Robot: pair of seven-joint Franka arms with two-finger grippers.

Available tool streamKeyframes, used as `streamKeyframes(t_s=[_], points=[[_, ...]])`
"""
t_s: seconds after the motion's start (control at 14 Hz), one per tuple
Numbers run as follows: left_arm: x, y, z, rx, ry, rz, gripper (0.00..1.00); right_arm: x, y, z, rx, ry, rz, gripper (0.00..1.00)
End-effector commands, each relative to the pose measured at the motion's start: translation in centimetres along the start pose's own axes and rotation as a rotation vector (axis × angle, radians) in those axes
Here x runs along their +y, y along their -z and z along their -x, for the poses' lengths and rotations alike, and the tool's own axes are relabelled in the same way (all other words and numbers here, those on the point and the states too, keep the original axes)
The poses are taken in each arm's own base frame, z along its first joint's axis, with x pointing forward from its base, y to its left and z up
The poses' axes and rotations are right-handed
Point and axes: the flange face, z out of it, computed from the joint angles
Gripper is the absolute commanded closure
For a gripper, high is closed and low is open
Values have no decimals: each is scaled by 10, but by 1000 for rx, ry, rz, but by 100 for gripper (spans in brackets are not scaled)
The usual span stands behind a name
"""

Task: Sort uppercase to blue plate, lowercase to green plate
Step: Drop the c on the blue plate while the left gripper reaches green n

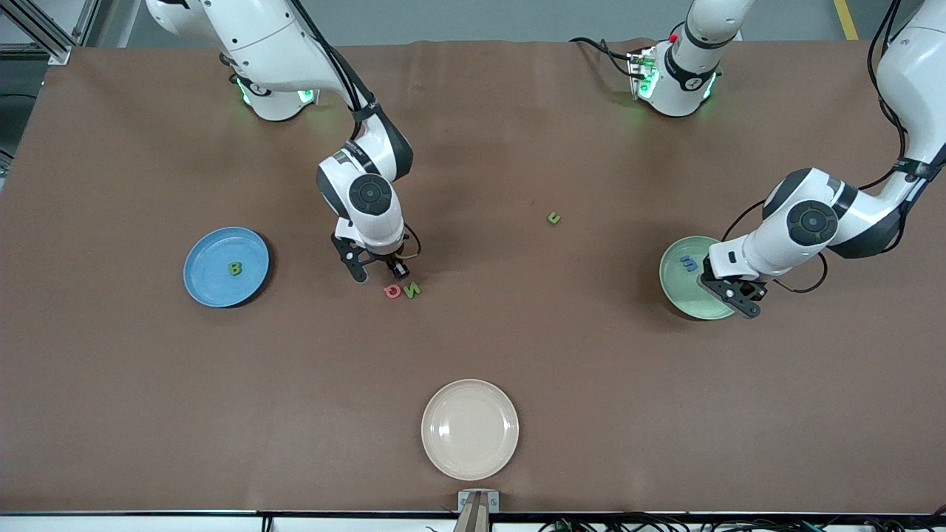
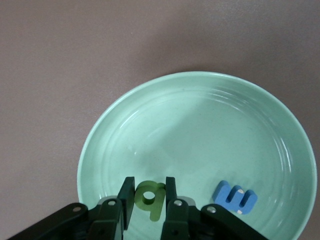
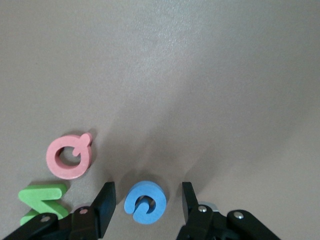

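The right gripper (image 1: 380, 273) (image 3: 146, 189) is low over the table with its fingers open on either side of a blue G (image 3: 145, 202), touching neither side of it. Beside the G lie a pink Q (image 1: 392, 290) (image 3: 69, 156) and a green N (image 1: 412, 289) (image 3: 42, 202). A green B (image 1: 234, 268) rests in the blue plate (image 1: 214, 288). The left gripper (image 1: 739, 299) (image 2: 149, 184) is shut on a green lowercase letter (image 2: 151, 198) over the green plate (image 1: 684, 295) (image 2: 200, 125), which holds a blue m (image 1: 689, 262) (image 2: 235, 196). A green u (image 1: 553, 218) lies alone mid-table.
A cream plate (image 1: 470, 395) stands near the table edge closest to the front camera, nearer the right arm's end than the left arm's. Brown tabletop lies between the plates.
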Motion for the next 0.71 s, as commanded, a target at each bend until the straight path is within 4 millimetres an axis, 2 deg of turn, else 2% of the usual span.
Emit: streamKeyframes(t_s=[0.0, 0.07, 0.14, 0.21, 0.29, 0.36, 0.5, 0.64], points=[[0, 1, -1, 10, -22, -19, 55, -2, -2, 11, 4, -8, 0, 42], [0, 1, -1, 8, -23, -19, 41, -2, -2, 11, 4, -8, 0, 47], [0, 1, -1, 6, -22, -22, 36, -2, -2, 11, 4, -7, 1, 54], [2, 2, -1, 5, -24, -22, 26, -2, -2, 11, 6, -4, 2, 65], [5, 3, -1, 4, -24, -24, 21, -2, -2, 11, 8, 0, 7, 81], [11, 6, -4, 8, -31, -22, 15, -1, -2, 9, 9, -2, 11, 89], [23, 16, -13, 17, -13, -24, 8, 1, 4, 7, 15, 8, 42, 92], [45, 28, -24, 34, 49, -20, 1, 5, 26, -6, 17, 37, 80, 96]])
